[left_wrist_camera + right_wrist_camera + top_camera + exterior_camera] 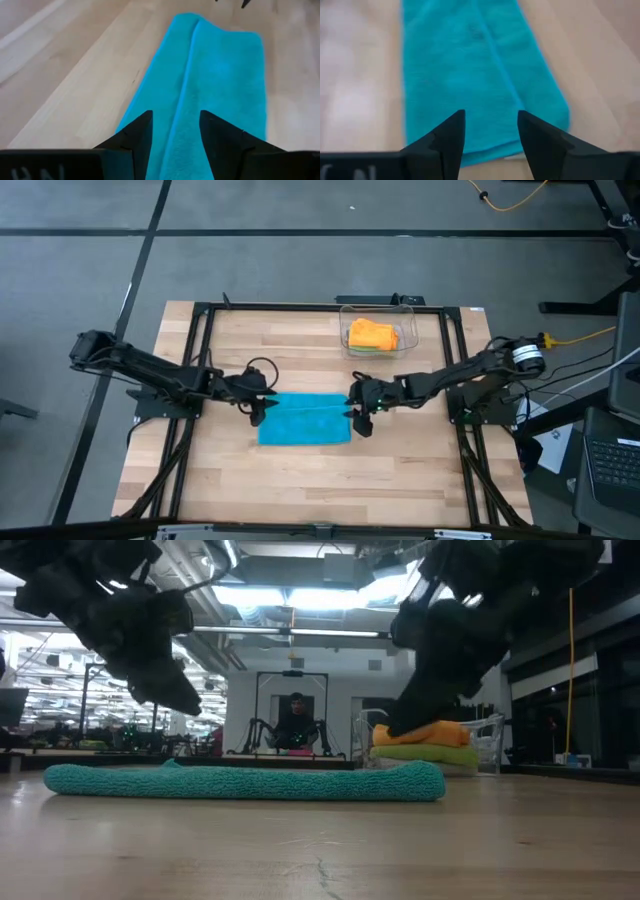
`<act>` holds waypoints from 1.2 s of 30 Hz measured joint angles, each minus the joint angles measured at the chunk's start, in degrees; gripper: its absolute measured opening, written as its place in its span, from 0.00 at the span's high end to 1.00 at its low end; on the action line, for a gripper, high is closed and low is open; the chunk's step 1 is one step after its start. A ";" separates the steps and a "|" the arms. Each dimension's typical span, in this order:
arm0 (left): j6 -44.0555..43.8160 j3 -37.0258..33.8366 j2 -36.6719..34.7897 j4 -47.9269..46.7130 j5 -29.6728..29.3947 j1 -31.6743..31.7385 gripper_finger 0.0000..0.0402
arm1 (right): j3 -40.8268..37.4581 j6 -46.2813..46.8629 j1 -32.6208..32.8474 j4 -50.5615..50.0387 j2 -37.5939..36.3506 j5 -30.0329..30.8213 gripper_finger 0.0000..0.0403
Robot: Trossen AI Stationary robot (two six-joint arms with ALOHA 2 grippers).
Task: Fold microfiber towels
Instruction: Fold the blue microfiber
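Teal towel (305,420) is lying flat near the middle of the tabletop (200,480), already doubled into a long strip with its fold seam running lengthwise. Left claw (257,412) is hovering just above the strip's left end, fingers standing apart and gripping nothing; right claw (357,420) is mirroring it over the right end, also spread and empty. The low view is showing both claws clear of the cloth. Judging the step as the next fold: each claw should be pinching both layers together at a corner, lifting evenly, and carrying one end over the other so the edges are meeting square without the seam slipping. Count: one teal towel on the tabletop; in the clear bin (410,340) toward the far edge, one orange towel (372,334) sitting on one green towel (425,754); no grey one is showing.
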 joint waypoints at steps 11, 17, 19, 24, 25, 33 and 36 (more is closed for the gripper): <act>0.05 0.00 5.82 -0.11 -2.78 0.04 0.61 | -0.04 -5.42 0.00 5.09 9.41 4.83 0.57; 0.01 -0.01 7.51 -0.03 -2.79 0.04 0.61 | 0.00 -7.53 -0.01 6.06 10.08 7.76 0.57; 0.00 -0.02 7.63 -0.02 -2.80 0.04 0.61 | 0.00 -7.53 -0.02 5.75 10.08 8.68 0.57; 0.00 -0.02 7.63 0.04 -2.80 0.04 0.61 | 0.00 -7.45 -0.02 4.70 10.08 6.95 0.57; 0.00 -0.02 7.63 0.04 -2.80 0.04 0.61 | 0.00 -7.49 -0.02 4.55 10.08 5.09 0.57; -0.13 -0.02 7.63 0.04 -4.00 0.04 0.61 | 0.00 -7.25 -0.06 4.34 10.08 8.61 0.57; -0.13 -0.02 7.63 0.07 -4.18 0.07 0.61 | 0.00 -7.40 -0.02 4.33 10.08 8.32 0.57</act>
